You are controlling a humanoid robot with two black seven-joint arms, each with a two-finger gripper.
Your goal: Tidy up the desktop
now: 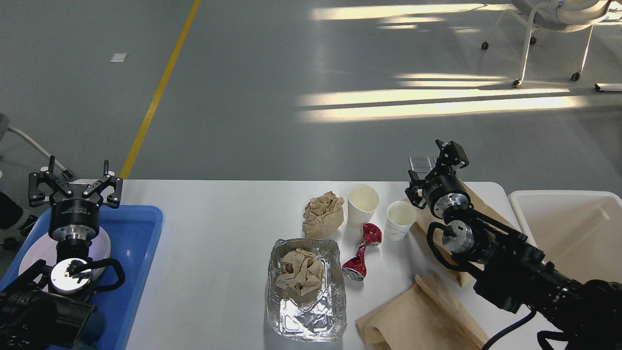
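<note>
The desktop (218, 233) fills the lower half of the head view, white and wide; at its right end stands a white bin (573, 228), empty as far as one can see, and on its left end a blue tray (141, 228) with a pale plate (34, 250) in it; brown paper bags (423, 316) lie near the right front; a foil container (306, 321) with crumpled paper inside sits in the middle; behind it are a crumpled brown paper ball (322, 214), two white paper cups (363, 204), and a crushed red can (362, 253). The left gripper (74, 187) hangs above the tray, fingers spread wide, holding nothing; the right gripper (437, 167) is raised beside the smaller cup, fingers apart and empty. The step in hand seems to be choosing a piece of rubbish; the next move probably calls for lowering the right gripper around the near cup and carrying it to the bin.
</note>
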